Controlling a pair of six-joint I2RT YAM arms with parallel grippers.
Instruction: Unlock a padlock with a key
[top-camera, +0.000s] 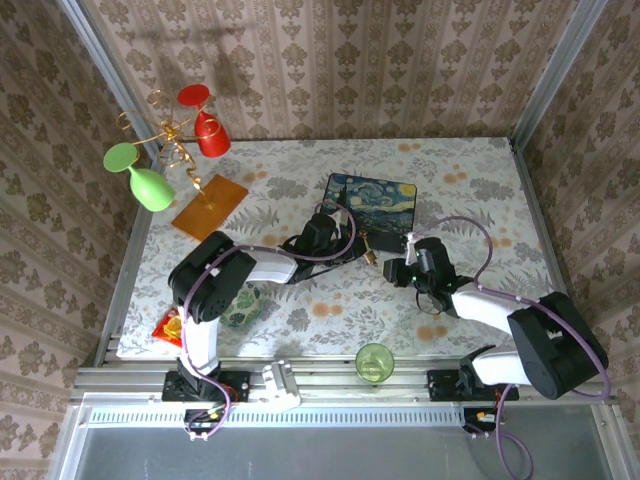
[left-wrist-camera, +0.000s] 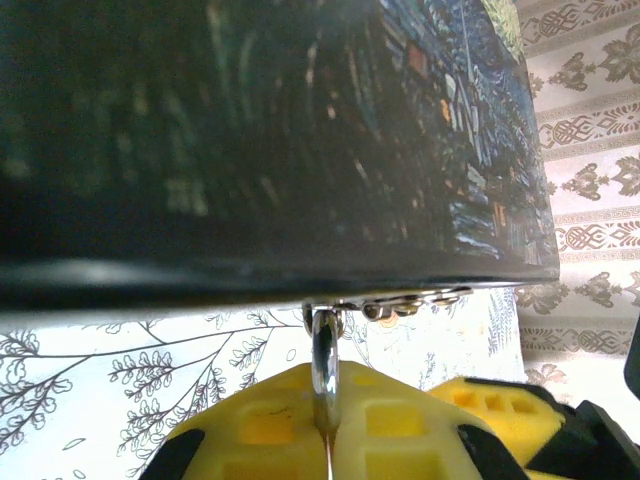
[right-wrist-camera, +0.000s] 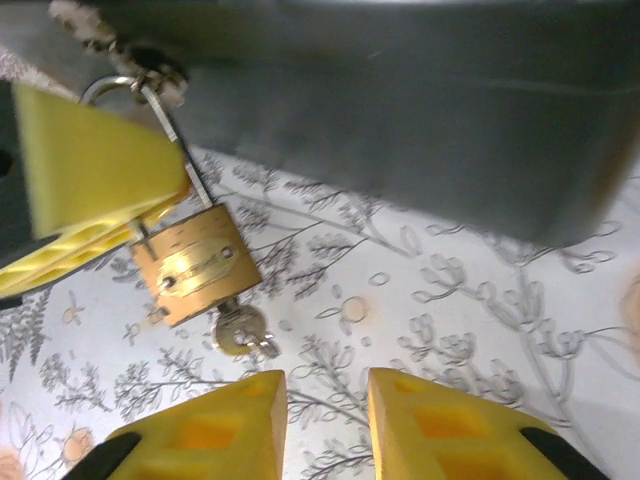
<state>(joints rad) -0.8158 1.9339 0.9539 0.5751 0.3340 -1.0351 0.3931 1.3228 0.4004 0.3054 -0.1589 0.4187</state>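
Observation:
The small brass padlock (right-wrist-camera: 195, 265) hangs by its thin silver shackle (left-wrist-camera: 325, 365) from the hasp (left-wrist-camera: 405, 305) on the front of the painted starry-night box (top-camera: 372, 200). My left gripper (left-wrist-camera: 328, 405) is shut on the shackle, and its yellow finger (right-wrist-camera: 90, 175) presses beside the lock body. A silver key (right-wrist-camera: 240, 330) sticks in the keyhole at the lock's lower end. My right gripper (right-wrist-camera: 325, 420) is open just below the key, with only tablecloth between its fingers. From above, the padlock (top-camera: 371, 250) lies between the left gripper (top-camera: 340, 232) and the right gripper (top-camera: 398, 266).
A green cup (top-camera: 373, 362) stands at the near edge between the arm bases. A wire stand on an orange base (top-camera: 208, 205) holds a red glass (top-camera: 210, 132) and a green glass (top-camera: 150, 186) at the back left. A red packet (top-camera: 168, 328) lies near the left arm.

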